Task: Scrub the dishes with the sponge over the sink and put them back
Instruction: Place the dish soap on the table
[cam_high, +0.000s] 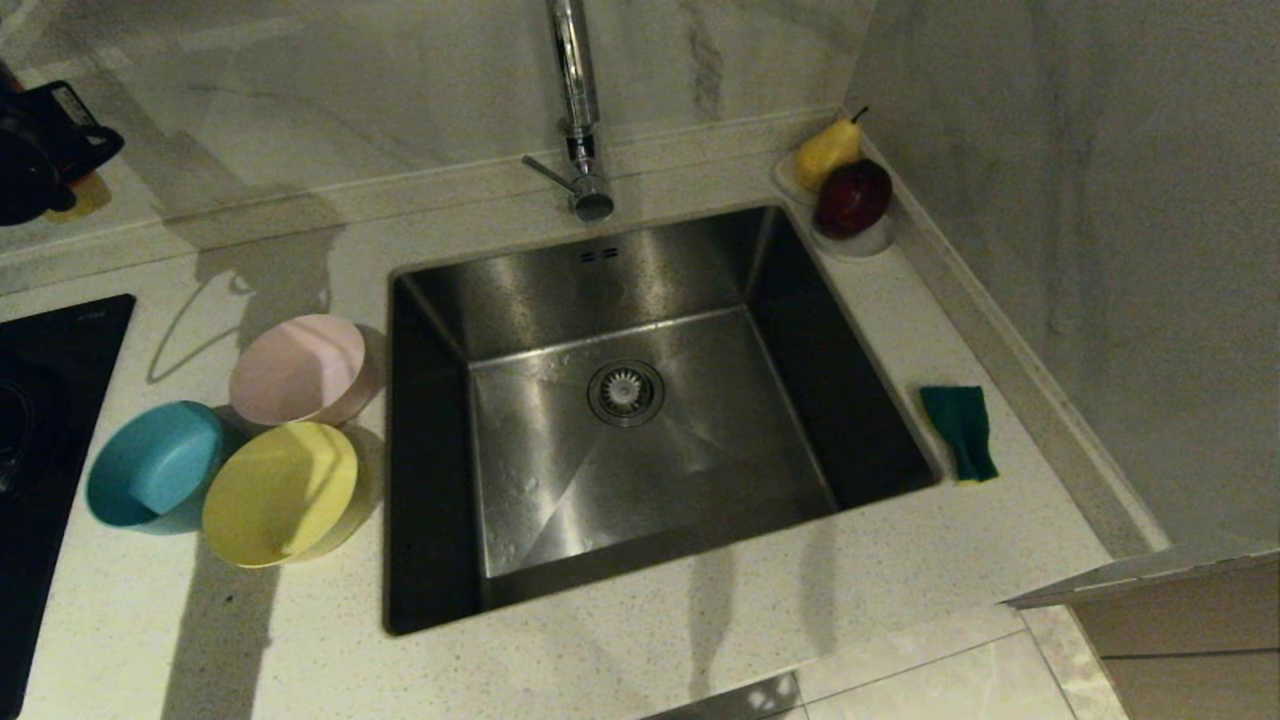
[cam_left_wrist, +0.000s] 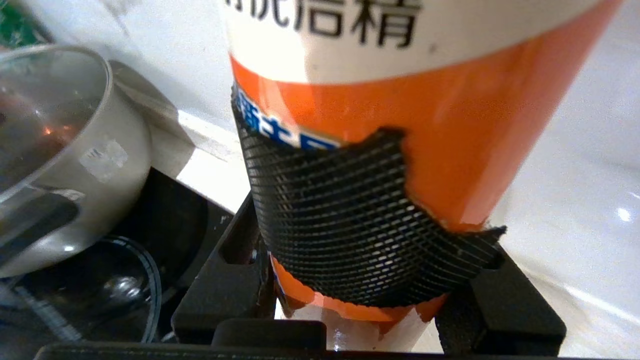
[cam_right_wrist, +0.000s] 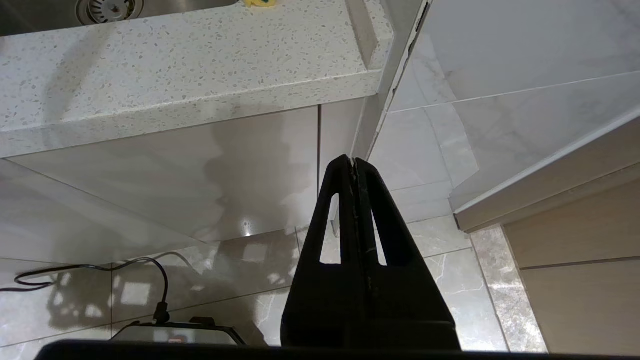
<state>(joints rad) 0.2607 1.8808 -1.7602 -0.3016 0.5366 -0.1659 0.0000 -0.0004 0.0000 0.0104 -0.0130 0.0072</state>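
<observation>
Orange detergent bottle (cam_left_wrist: 400, 125) (black mesh band) clamped in left hand (cam_left_wrist: 370, 320).

Pastel bowls, steel sink, speckled worktop.
The pink bowl (cam_high: 298, 368), blue bowl (cam_high: 155, 462) and yellow bowl (cam_high: 282, 492) sit on a white speckled worktop (cam_high: 640, 640); the sink (cam_high: 640, 420) is brushed grey, the sponge (cam_high: 960, 430) dark green, the pear (cam_high: 826, 152) yellow, the plum (cam_high: 853, 197) dark red. The bottle (cam_left_wrist: 400, 125) is orange and white with black mesh.
</observation>
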